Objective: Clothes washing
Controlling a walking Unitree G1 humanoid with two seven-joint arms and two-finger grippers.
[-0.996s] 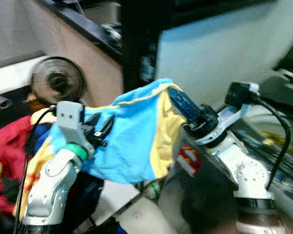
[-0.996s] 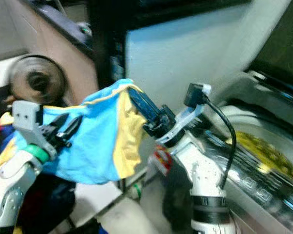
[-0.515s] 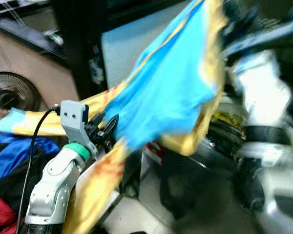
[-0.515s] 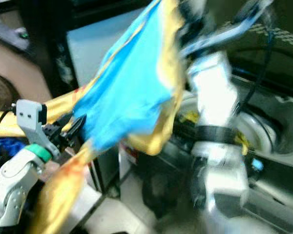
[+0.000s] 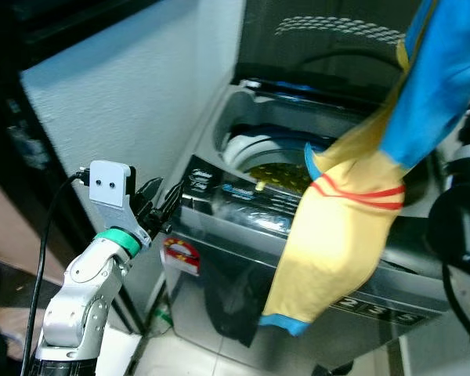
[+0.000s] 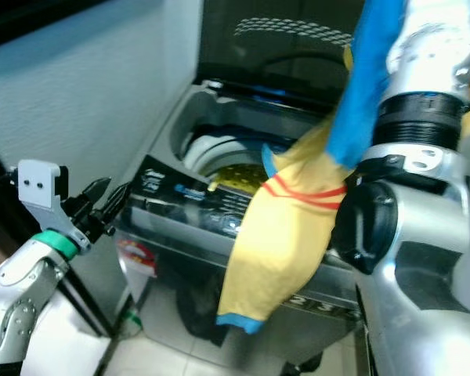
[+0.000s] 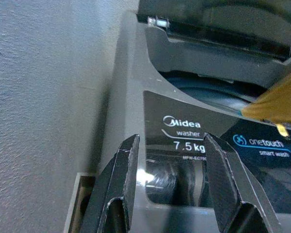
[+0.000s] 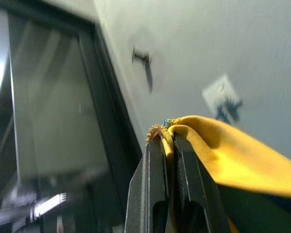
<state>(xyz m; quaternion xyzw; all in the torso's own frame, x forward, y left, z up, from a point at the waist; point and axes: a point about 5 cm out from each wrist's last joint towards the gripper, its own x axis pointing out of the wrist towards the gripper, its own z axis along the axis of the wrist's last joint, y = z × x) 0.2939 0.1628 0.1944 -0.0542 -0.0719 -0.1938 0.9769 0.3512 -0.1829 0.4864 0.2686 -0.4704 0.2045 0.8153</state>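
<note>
The right gripper is raised above the head camera's field, its two black fingers pinched together on the yellow edge of a yellow and blue garment. The garment hangs down from that grip with its long axis near vertical, blue part uppermost, then the yellow body crossed by a red stripe, and a blue-trimmed hem pointing at the floor in front of the washing machine. It dangles over the machine's front right side, just before the open tub, where some cloth already lies. The left gripper is held out empty, fingers parted, near the machine's front left corner and its control panel. A second ago the garment was held by the right gripper only, over a pile of laundry, with the left one open in front of it; now the right one still holds it, lifted high, and the camera has swung round to the machine.
</note>
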